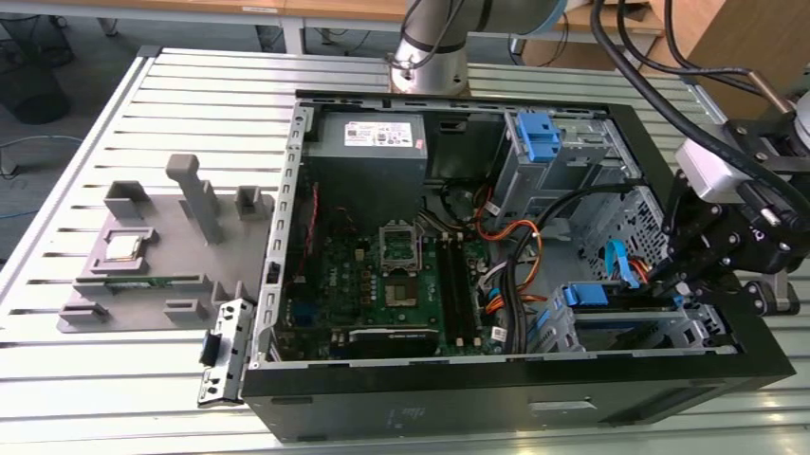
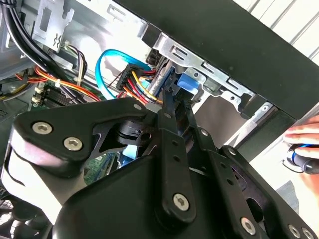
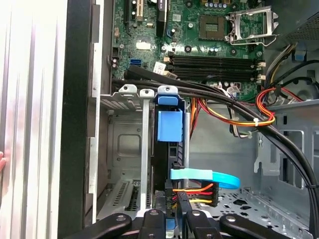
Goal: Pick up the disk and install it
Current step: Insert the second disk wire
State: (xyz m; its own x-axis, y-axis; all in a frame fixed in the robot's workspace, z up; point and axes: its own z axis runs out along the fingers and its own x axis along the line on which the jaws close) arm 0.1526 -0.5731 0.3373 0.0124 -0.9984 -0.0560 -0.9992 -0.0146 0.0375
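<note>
Hanging over the drive cage point(image 1: 658, 327) at the exterior view's right end of the open black PC case point(image 1: 506, 393), the black gripper point(image 1: 690, 284) points down into the bay. The disk point(image 3: 172, 149) sits edge-up in the slotted silver sheet-metal cage, its blue plastic bracket point(image 3: 169, 124) on top in the first wrist view; most of its body is hidden. The fingers point(image 2: 172, 107) look drawn close together near the blue bracket and the disk's cable end, but I cannot tell whether they pinch anything. A flat light-blue data cable point(image 3: 204, 177) and a red-yellow-black wire bundle point(image 3: 197, 191) plug in at the disk. The green motherboard point(image 1: 379, 275) lies flat in the case. The case rests on a ribbed aluminium bench point(image 1: 190, 104), beside a grey plastic fixture point(image 1: 152, 256).
</note>
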